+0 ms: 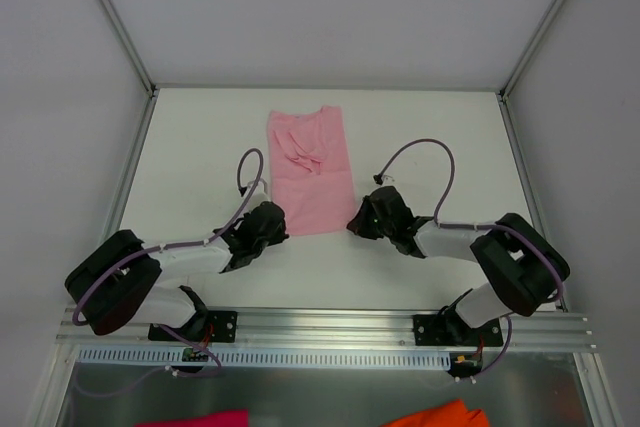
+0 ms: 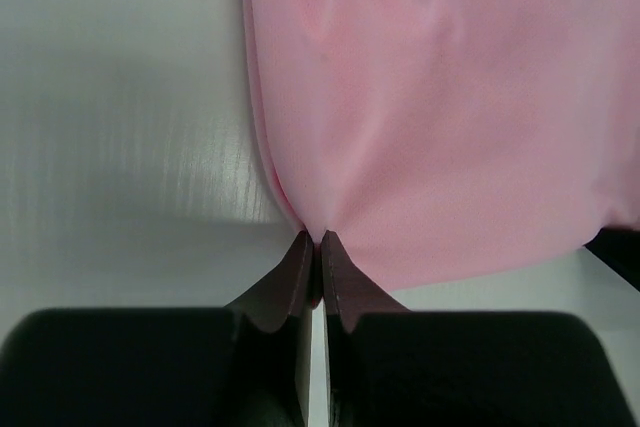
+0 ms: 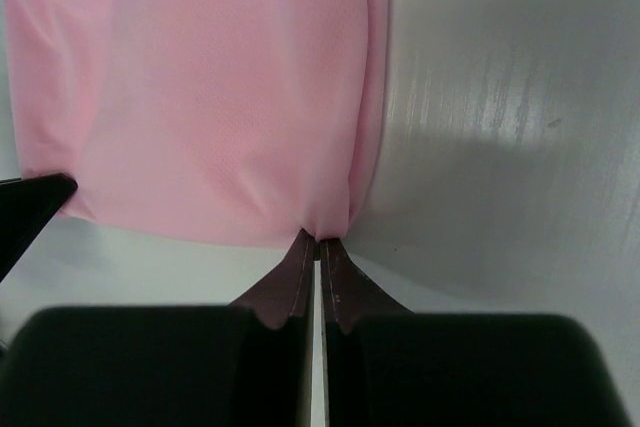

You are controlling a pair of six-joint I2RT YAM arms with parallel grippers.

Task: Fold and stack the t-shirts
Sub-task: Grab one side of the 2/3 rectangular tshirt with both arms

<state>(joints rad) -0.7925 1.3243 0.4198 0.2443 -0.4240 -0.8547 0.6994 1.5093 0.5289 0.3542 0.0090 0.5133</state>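
The light pink t-shirt [image 1: 310,172] lies on the white table, folded lengthwise into a narrow strip, its sleeves bunched near the far end. My left gripper [image 1: 278,223] is shut on the shirt's near left corner; the left wrist view shows the cloth [image 2: 440,107] pinched at my fingertips [image 2: 318,240]. My right gripper [image 1: 354,217] is shut on the near right corner; the right wrist view shows the cloth [image 3: 200,97] pinched at my fingertips [image 3: 318,239]. The neck label is hidden.
The white table [image 1: 440,137] is framed by metal rails on the left, right and back. A magenta cloth scrap [image 1: 195,418] and an orange cloth scrap [image 1: 440,415] lie below the near rail, off the table.
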